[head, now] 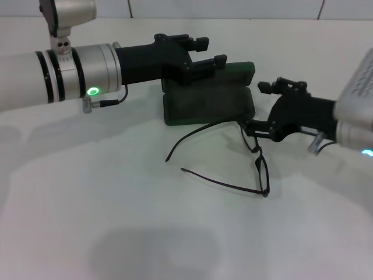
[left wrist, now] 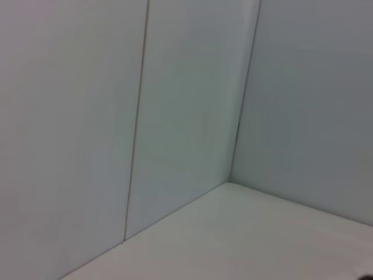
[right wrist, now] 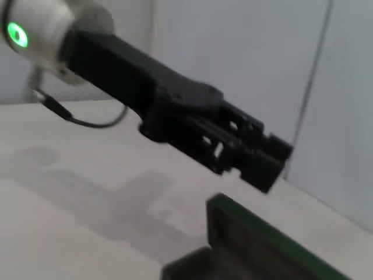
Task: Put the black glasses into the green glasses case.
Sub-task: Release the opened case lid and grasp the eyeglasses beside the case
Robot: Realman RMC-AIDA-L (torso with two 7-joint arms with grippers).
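black glasses [head: 256, 166] on the table [head: 116, 221], one end of the front rim below my open right gripper [head: 252, 127], temples unfolded, green glasses case [head: 210, 99] open just beside that claw, my left gripper [head: 213, 51] spread, hovering above case lid

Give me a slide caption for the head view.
Right gripper at the glasses frame beside the open case; left gripper hovers over the case lid.

The green glasses case [head: 208, 102] lay open on the table, lid raised. The black glasses [head: 256, 160] sat just beside it at five o'clock, temple arms unfolded.
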